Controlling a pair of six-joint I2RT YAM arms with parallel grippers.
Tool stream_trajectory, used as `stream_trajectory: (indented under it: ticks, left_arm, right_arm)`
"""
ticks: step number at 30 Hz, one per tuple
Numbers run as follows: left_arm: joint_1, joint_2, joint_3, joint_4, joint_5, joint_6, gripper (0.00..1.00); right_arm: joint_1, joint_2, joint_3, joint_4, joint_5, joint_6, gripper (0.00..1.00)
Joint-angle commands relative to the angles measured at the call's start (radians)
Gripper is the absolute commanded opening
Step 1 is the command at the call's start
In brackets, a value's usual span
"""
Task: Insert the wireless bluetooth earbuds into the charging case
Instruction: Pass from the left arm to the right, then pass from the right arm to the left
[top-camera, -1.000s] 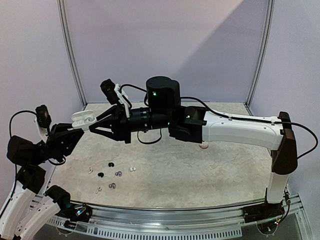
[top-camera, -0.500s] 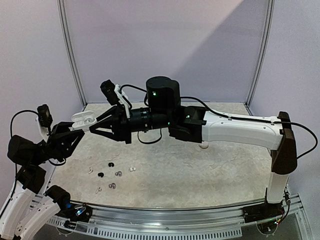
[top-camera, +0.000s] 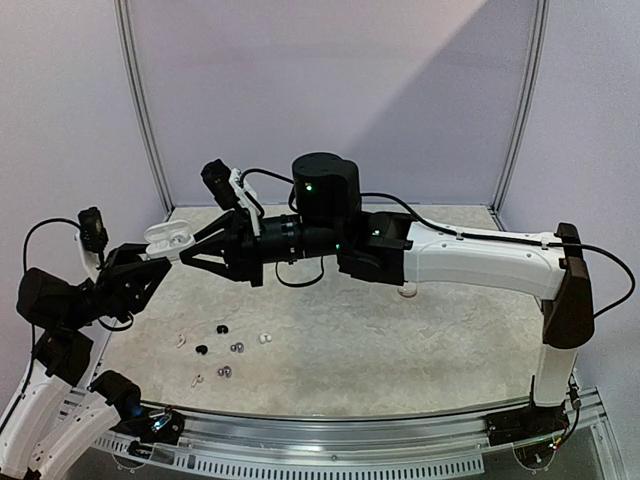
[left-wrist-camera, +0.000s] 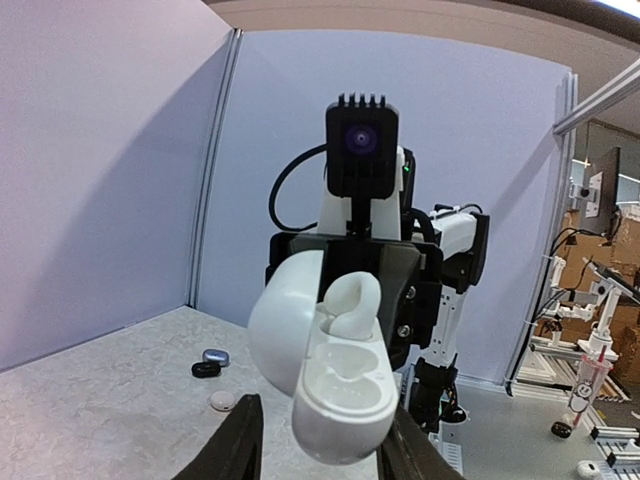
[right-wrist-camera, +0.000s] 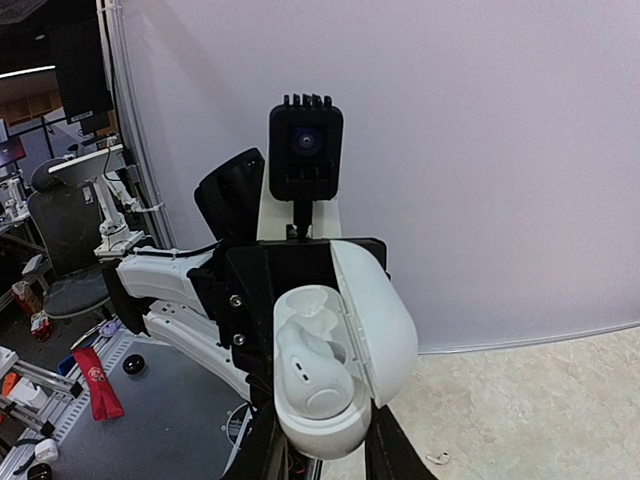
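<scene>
Two fingers of the right gripper (right-wrist-camera: 322, 440) clamp the base of the open charging case (right-wrist-camera: 335, 350). They hold it up in the air with its sockets facing up, presumably so it can be loaded from above. The left gripper's fingers stand apart just before the case, gripping nothing. One white earbud (left-wrist-camera: 350, 300) sits in a socket and the other socket is bare, which only the wrist views reveal. The top view shows the remaining earbuds (top-camera: 225, 348) scattered on the table (top-camera: 420, 340) below.

High rear overview; close wrist views face to face across the charging case (left-wrist-camera: 335, 400)
</scene>
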Motion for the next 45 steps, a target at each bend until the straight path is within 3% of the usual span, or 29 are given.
stream_trajectory:
  ticks: [1, 17, 24, 32, 36, 42, 45]
  left_arm:
    - [-0.014, 0.022, 0.011, -0.008, -0.025, -0.004, 0.38]
    - [-0.018, 0.024, 0.027, 0.028, -0.033, -0.009, 0.48]
    - [-0.019, 0.024, 0.02, 0.018, -0.021, -0.006, 0.31]
    - [-0.018, 0.017, -0.016, -0.021, -0.018, -0.004, 0.55]
    - [-0.018, 0.014, -0.031, -0.036, -0.022, 0.002, 0.57]
    - [-0.018, 0.01, -0.028, -0.049, -0.024, 0.015, 0.4]
    - [-0.018, 0.013, -0.02, -0.031, -0.026, 0.011, 0.38]
  right_arm:
    - [0.009, 0.022, 0.023, 0.005, -0.003, -0.01, 0.0]
    - [0.009, 0.033, 0.027, -0.028, 0.019, -0.022, 0.0]
    - [0.008, 0.03, 0.027, -0.021, 0.017, -0.023, 0.0]
    - [0.009, 0.022, 0.027, -0.009, 0.015, -0.024, 0.0]
    - [0.008, 0.017, 0.025, -0.02, 0.018, -0.026, 0.0]
    - [0.009, 0.01, 0.021, -0.024, 0.022, -0.032, 0.0]
    - [0.008, 0.012, 0.021, -0.026, 0.022, -0.032, 0.0]
